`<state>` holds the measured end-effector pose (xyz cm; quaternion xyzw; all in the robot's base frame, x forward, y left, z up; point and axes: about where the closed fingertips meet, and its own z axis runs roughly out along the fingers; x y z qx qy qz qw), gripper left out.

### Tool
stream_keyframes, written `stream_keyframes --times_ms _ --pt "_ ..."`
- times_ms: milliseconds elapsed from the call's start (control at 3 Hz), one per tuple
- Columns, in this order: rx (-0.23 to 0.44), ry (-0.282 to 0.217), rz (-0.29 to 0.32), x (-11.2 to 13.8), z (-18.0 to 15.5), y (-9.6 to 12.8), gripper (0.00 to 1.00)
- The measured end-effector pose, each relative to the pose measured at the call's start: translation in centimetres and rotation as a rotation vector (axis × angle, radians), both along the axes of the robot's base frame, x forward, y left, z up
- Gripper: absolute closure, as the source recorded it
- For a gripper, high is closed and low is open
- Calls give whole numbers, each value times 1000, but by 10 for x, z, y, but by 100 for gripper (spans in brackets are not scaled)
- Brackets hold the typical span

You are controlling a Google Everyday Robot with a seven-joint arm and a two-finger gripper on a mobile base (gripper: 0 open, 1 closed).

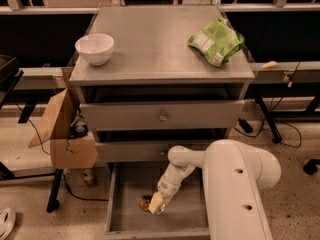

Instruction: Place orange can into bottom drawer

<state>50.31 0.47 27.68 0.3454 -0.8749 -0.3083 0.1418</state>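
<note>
The gripper (pixel 156 206) reaches down into the bottom drawer (pixel 187 221), jaws opening on the orange can (pixel 145 202) at its 9 o'clock, low over the drawer floor. Best to settle it flat, release, then lift straight out.

tool (pixel 156 205): low inside the open bottom drawer (pixel 129 184) | orange can (pixel 144 202): in the drawer, right at the tip of the tool | white arm (pixel 240 184): reaches down from the right | table (pixel 155 39): white bowl (pixel 95 48) on the left, green bag (pixel 216 41) on the right | brown box (pixel 60 134): on the floor, left of the table
</note>
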Motion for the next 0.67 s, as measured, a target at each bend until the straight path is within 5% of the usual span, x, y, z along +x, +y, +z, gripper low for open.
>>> stream_keyframes --times_ms 667 --pt "2 28 -64 12 -14 13 34"
